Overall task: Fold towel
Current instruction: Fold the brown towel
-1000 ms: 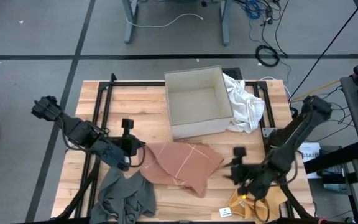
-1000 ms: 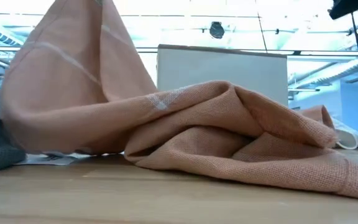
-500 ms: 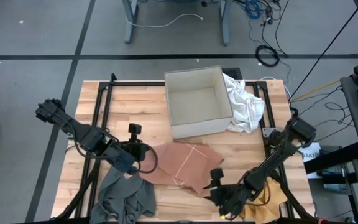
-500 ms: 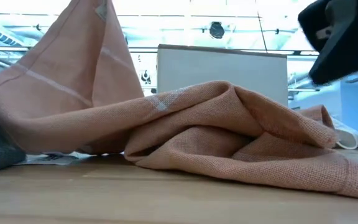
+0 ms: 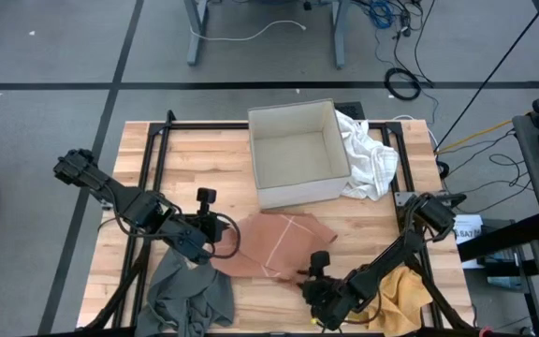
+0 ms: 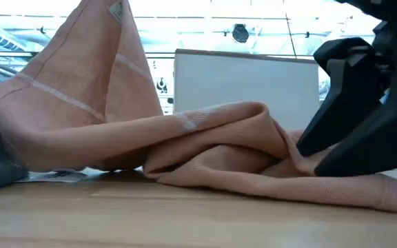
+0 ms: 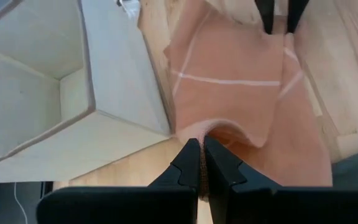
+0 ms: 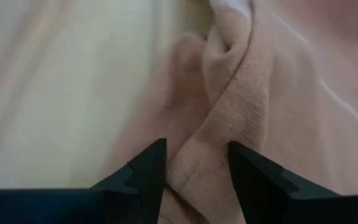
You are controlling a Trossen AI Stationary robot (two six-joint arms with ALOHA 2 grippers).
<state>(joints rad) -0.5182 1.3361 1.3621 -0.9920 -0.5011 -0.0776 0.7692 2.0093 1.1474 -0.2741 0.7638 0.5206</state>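
Observation:
The pink towel (image 5: 277, 241) lies crumpled on the wooden table in front of the box. My left gripper (image 5: 221, 232) is shut on its left edge, which stands raised high above the table (image 6: 81, 76). My right gripper (image 5: 307, 273) is open and low at the towel's near right corner. Its two fingers stand on either side of a bunched fold (image 8: 219, 130). The rest of the towel rests on the table in loose folds (image 6: 240, 165). My left gripper pinches the towel's left edge (image 7: 211, 127) between its two shut fingers, coming slanting down from the table's left. That edge is lifted and the cloth hangs slack from it down to the table. My right gripper comes slanting down from the right, its fingers (image 8: 143, 168) astride a bunched fold at the near right corner (image 8: 197, 158). In the low view its fingertips (image 6: 307, 148) touch the cloth, which stays on the table.
An open white box (image 5: 298, 150) stands behind the towel, with a white cloth (image 5: 368, 159) at its right. A grey cloth (image 5: 190, 295) lies near the front left and a yellow cloth (image 5: 402, 298) at the front right. Black frame rails (image 5: 157, 150) edge the table.
My right gripper has come down and toward the table's left and near edge, onto the towel's near right corner, still open. The folds there have been pressed lower. My left gripper has kept its hold, and the raised edge has shifted slightly toward the right.

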